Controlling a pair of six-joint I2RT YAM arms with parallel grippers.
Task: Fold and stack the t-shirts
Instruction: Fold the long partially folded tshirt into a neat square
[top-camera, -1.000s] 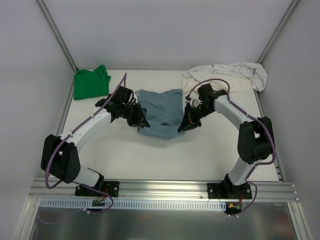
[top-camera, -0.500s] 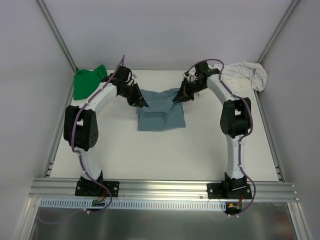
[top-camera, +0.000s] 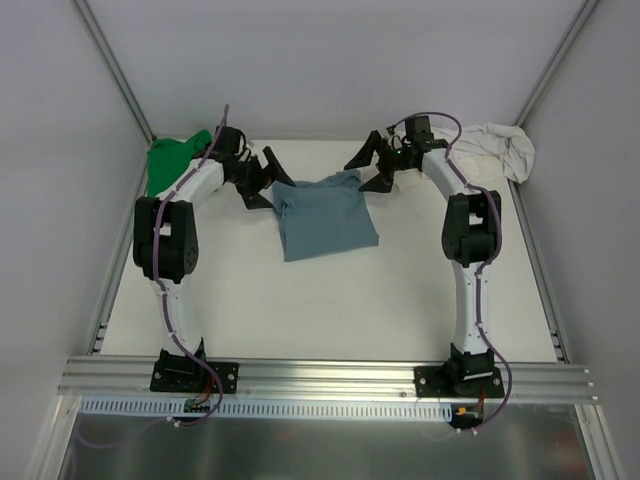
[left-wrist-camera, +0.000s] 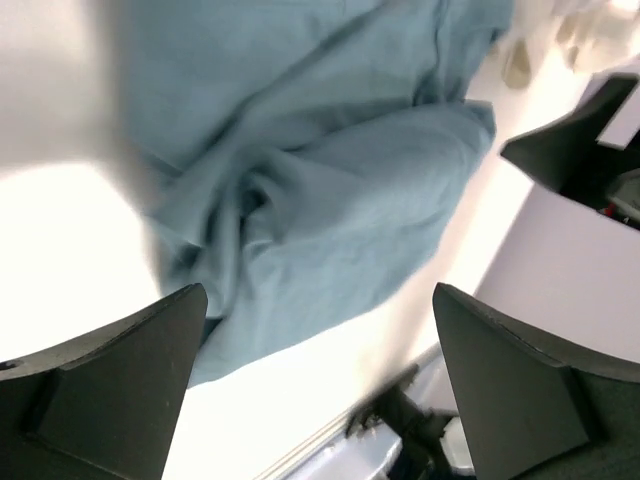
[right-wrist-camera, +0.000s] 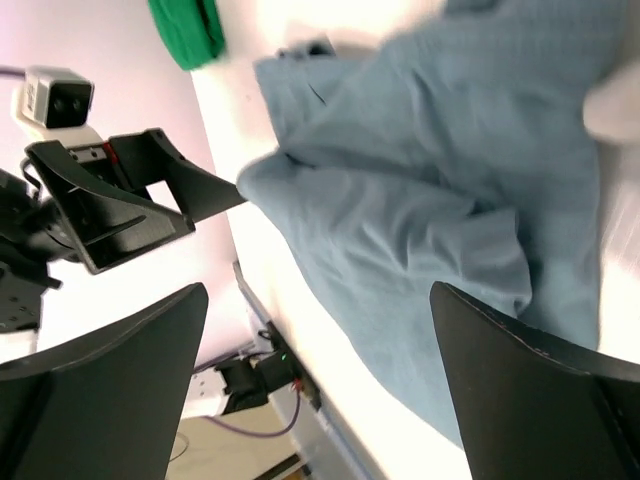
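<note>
Since the earlier frame, both far corners of the slate-blue t-shirt (top-camera: 325, 215) have been let go, and the arms have been drawn slightly farther back. The left pincer (top-camera: 270, 180) and right pincer (top-camera: 367, 170) are seen with fingers spread wide and nothing held, just beyond that shirt's far-left and far-right corners. It is laid folded on the tabletop (top-camera: 330, 300) as a near-square with no clear long axis, its rumpled far edge turned toward both pincers. The green t-shirt (top-camera: 172, 165) is bunched well to its left, the cream t-shirt (top-camera: 495, 148) well to its right.

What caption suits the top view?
Left hand and right hand open at the blue t-shirt's far corners; green t-shirt and cream t-shirt behind.
</note>
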